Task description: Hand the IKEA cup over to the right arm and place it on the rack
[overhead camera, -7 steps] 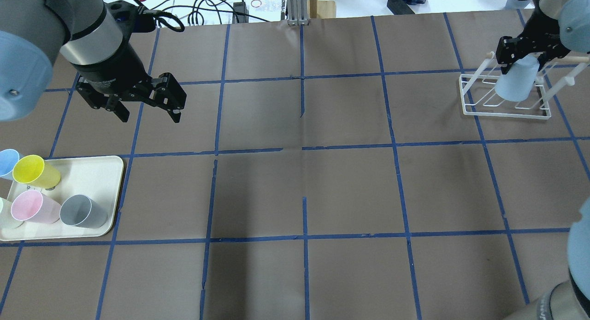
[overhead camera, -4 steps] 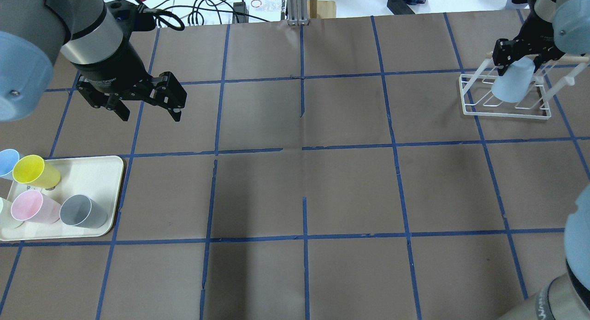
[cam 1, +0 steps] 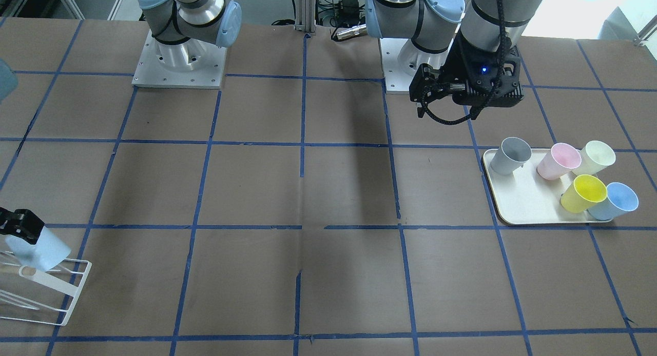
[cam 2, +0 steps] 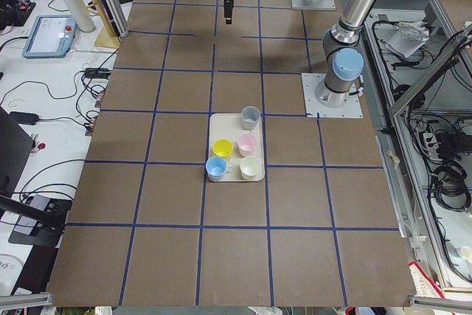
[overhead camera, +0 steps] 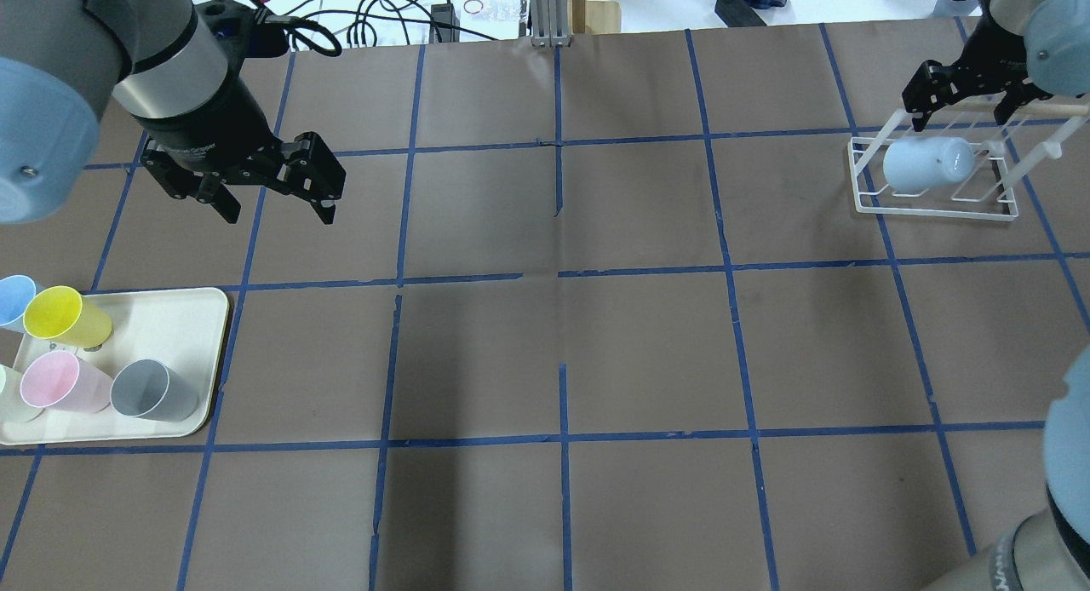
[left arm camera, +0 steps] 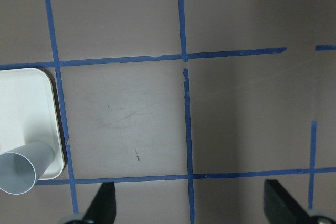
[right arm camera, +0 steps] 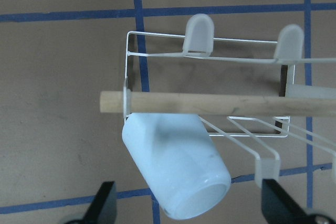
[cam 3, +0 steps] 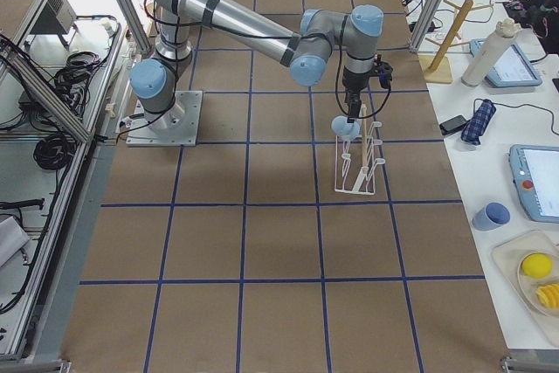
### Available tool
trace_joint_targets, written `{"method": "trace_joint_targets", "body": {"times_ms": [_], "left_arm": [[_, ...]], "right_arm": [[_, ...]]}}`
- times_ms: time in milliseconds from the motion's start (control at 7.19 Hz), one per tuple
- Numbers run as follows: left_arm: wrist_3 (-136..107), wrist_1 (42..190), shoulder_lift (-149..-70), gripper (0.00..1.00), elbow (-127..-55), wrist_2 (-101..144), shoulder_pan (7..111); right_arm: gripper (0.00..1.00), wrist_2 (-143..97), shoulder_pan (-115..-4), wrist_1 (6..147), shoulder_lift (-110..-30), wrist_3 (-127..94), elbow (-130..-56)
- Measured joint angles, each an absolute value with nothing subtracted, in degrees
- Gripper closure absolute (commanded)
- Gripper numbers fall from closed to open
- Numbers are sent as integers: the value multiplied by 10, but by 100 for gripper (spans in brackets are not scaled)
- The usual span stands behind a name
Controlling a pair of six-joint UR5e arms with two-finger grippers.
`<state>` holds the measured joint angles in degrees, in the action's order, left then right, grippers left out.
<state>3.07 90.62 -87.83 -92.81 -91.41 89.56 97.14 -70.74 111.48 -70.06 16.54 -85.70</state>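
IKEA cup (overhead camera: pixel 924 165) on rack (overhead camera: pixel 937 209) — free of right gripper (overhead camera: pixel 962 114).

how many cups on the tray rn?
5 on the cream tray: grey cup, pink cup and cream cup in one row; yellow cup and pale blue cup in the other. None looks hidden.

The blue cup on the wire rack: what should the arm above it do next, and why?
Probably lift the right gripper straight up, clear of the rack. Its jaws stand open, and the IKEA cup lies tilted in the rack, touching no finger.
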Motion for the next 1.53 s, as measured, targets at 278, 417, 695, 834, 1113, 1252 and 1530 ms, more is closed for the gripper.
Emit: {"method": "trace_joint_targets", "body": {"times_ms": [278, 417, 695, 834, 1113, 1252, 1530], "left_arm": [[31, 906, -879, 0, -928, -914, 896], [31, 905, -879, 0, -928, -914, 895], [31, 904, -879, 0, -928, -914, 895], [32, 904, -879, 0, -928, -914, 895], [34, 904, -877, 0, -928, -915, 894], [35, 905, -876, 0, -928, -915, 893], [35, 905, -874, 0, -928, -913, 885]], "right_arm": [[0, 957, -728, 1064, -750, 160, -856], [0, 925, -739, 1028, -780, 154, -856], [0, 881, -770, 968, -828, 108, -856], [0, 878, -803, 950, -843, 63, -856], [0, 897, -884, 939, -861, -18, -857], [0, 914, -925, 938, -864, -43, -856], [0, 924, -971, 941, -868, -62, -852]]}}
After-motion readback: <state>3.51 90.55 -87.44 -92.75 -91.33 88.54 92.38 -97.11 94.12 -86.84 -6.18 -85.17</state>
